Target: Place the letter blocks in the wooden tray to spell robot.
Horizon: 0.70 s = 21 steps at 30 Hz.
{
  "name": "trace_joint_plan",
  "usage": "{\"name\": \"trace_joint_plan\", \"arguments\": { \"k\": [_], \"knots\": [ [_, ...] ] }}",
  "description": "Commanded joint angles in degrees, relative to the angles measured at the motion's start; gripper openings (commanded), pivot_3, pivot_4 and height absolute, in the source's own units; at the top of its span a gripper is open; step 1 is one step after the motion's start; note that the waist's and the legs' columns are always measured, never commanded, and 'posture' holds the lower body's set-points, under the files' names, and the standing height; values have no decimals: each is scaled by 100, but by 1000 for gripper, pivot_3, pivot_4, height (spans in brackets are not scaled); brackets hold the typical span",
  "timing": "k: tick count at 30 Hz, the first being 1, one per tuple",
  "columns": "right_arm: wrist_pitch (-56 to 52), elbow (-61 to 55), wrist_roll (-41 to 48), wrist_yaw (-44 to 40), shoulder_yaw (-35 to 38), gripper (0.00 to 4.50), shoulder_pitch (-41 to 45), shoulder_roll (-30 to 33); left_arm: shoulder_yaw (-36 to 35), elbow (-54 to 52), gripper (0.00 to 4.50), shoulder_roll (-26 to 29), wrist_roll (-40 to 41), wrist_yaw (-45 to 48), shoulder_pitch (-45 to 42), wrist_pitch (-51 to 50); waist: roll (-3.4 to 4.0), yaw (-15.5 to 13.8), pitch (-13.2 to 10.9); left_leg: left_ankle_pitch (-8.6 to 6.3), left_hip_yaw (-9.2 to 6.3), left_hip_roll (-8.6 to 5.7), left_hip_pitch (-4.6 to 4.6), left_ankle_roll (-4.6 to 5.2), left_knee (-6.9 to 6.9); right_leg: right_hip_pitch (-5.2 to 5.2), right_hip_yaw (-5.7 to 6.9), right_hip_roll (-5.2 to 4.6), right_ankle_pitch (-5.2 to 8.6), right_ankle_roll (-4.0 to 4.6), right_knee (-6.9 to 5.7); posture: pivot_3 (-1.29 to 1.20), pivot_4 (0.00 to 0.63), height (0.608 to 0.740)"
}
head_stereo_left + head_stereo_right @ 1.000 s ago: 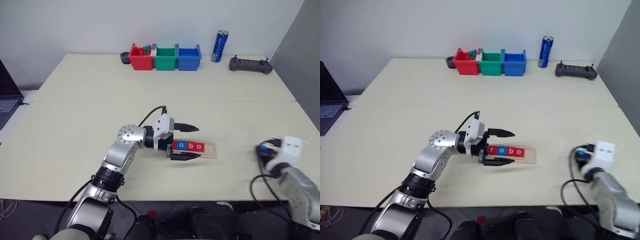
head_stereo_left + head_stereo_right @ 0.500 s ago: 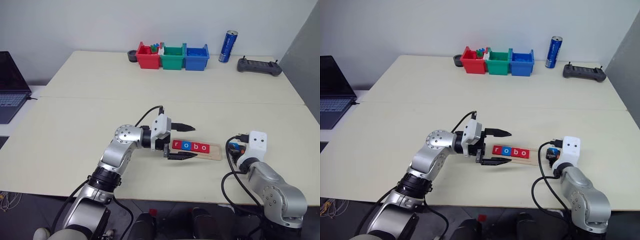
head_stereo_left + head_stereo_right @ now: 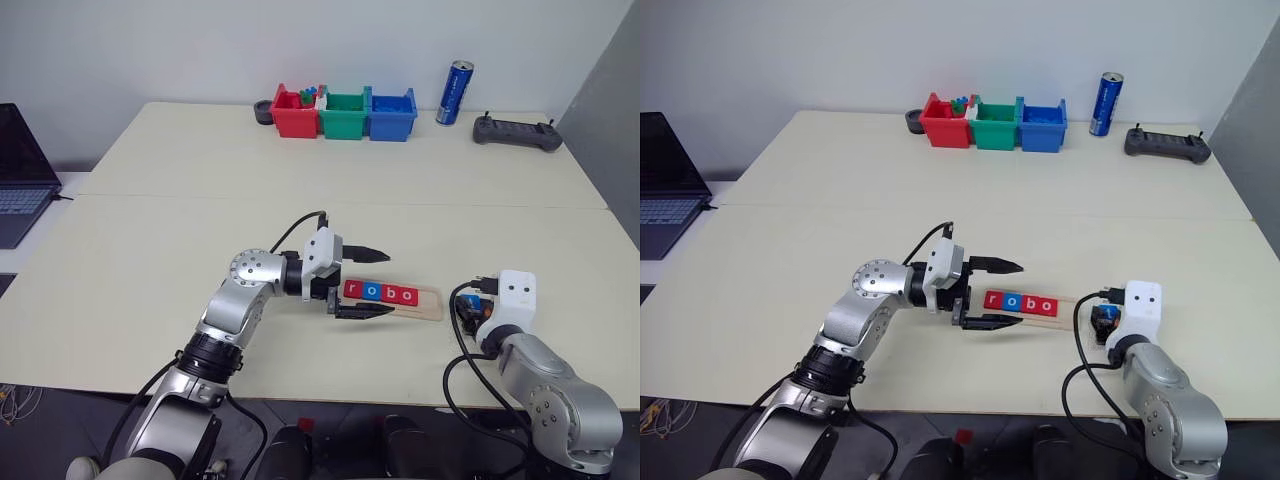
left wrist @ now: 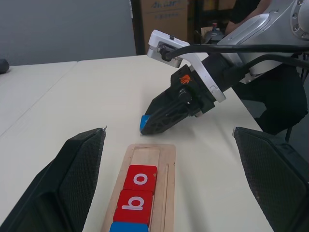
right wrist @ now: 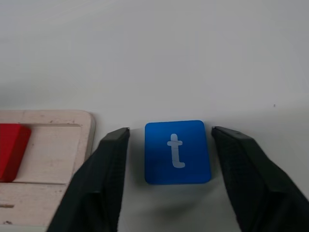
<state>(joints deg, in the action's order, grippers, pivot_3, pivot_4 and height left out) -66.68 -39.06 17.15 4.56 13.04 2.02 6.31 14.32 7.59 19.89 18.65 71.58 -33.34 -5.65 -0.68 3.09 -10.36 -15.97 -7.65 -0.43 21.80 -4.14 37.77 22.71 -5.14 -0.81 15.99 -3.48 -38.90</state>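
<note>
The wooden tray [image 3: 428, 303] lies near the table's front edge. Four of the letter blocks sit in its groove: a red r [image 3: 352, 290], a blue o [image 3: 369, 291], a red b [image 3: 387, 293] and a red o [image 3: 404, 294]. The groove's right end [image 4: 147, 157] is bare. My left gripper [image 3: 390, 285] is open and level, with one finger on each side of the tray's left half. A blue t block [image 5: 177, 152] lies flat on the table just past the tray's right end. My right gripper [image 5: 171, 133] is open around it, with a gap on each side.
Red [image 3: 298, 112], green [image 3: 344, 113] and blue [image 3: 391, 112] bins stand in a row at the table's back edge. A blue can [image 3: 455, 92] and a black controller [image 3: 513, 131] are to their right. A laptop [image 3: 20, 170] sits at far left.
The head camera has shifted. My right arm has come in from the right to the tray's right end. The left arm and the four blocks in the tray have stayed put.
</note>
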Motion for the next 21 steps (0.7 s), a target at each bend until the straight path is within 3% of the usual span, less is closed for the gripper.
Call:
{"name": "trace_joint_plan", "arguments": {
  "k": [1, 2, 8, 12, 14, 16, 18, 21],
  "knots": [
    [-21, -214, 70, -136, 349, 4271, 158, 148, -33, 26, 4500, -34, -21, 20, -121, 136, 0, 0, 0, 0, 1, 0, 0, 0, 0, 0, -1, 0, 0, 0, 0, 0, 150, 740],
    [-36, -253, 47, -139, 413, 4477, 212, 181, -29, 25, 4500, -31, -22, 29, -117, 144, 0, 1, 0, 0, 2, 0, 0, 0, 0, 0, -1, 0, 0, 0, 0, 0, 150, 740],
    [-304, -670, 19, -112, 599, 4477, 592, 359, -30, 55, 4500, -20, -19, 85, -125, 177, 0, 18, 0, 0, 0, 1, 0, 0, -3, 2, -1, 2, 0, 0, -1, 0, 150, 740],
    [-417, -851, 402, -647, 684, 4477, 868, 591, -21, 102, 4500, -22, -25, 126, -158, 213, 0, 19, -1, 0, -1, 2, 0, 0, -3, 4, 0, 2, 0, 0, -2, 0, 150, 740],
    [-93, -758, 670, -1426, 643, 4477, 777, 1170, -8, 138, 4500, -43, -37, 140, -180, 235, 0, 17, -1, 0, 0, 1, 1, 0, -3, 3, 0, 2, 0, 0, 0, 0, 150, 740],
    [886, -473, 712, -2758, 467, 4477, 379, 2220, 3, 209, 4500, -83, -66, 157, -204, 276, 5, -15, -8, 0, 3, -3, 6, 1, -2, 3, 1, -2, 0, -1, 8, 0, 150, 740],
    [1743, 90, 898, -3899, 616, 4477, 62, 2847, 9, 263, 4500, -110, -86, 190, -224, 307, -3, -29, -13, -1, 0, -9, 7, 1, -3, -6, 7, -9, 3, -5, 20, 0, 150, 740],
    [3789, 1160, 446, -5366, 477, 4477, -289, 3697, 8, 344, 4500, -130, -101, 239, -262, 355, -13, -21, -20, -5, 0, -7, -1, 9, -3, -22, 11, -9, 2, -7, 32, 0, 150, 740]
  ]
}}
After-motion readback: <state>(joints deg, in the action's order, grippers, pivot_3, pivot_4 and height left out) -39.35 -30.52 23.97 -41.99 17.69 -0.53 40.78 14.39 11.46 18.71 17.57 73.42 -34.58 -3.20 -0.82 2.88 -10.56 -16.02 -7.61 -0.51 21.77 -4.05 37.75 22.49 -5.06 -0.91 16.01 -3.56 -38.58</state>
